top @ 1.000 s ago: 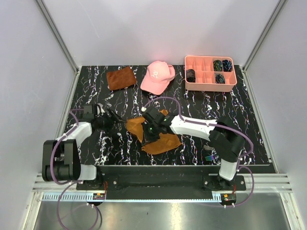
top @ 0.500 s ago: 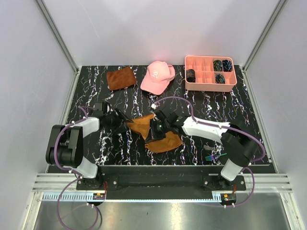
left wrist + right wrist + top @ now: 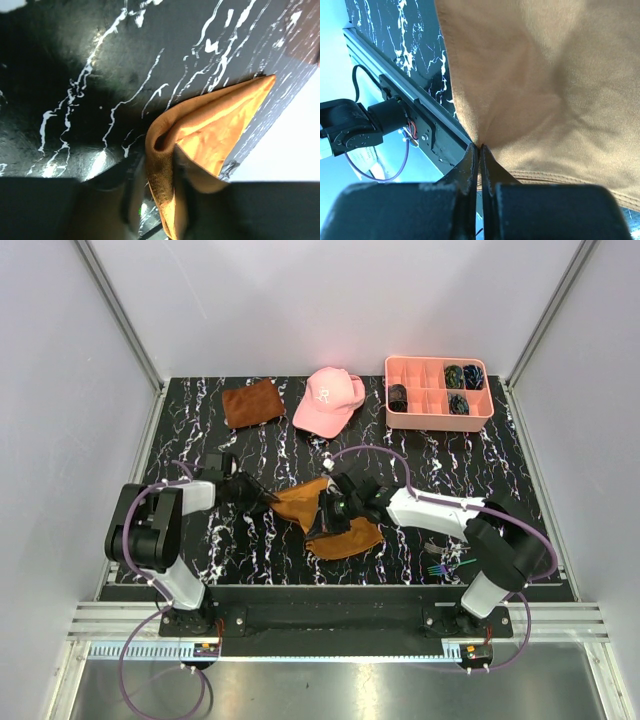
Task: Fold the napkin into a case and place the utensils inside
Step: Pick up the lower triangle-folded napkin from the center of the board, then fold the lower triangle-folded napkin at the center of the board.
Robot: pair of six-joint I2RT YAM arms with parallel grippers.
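While right jaws pinch the napkin (image 3: 350, 538), left jaws clamp its edge (folded over).

Rust-brown cloth (image 3: 251, 402); pink cap (image 3: 328, 400); pink compartment tray (image 3: 437, 423); marbled table (image 3: 200, 430)

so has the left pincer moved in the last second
Yes: the left pincer has slid right, away from the table's left edge, onto the napkin's left corner.

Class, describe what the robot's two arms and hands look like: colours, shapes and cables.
The left arm and right arm have white rounded links between bulky black joints, each with a looping purple cable. The left hand and right hand are black, with slim fingers.
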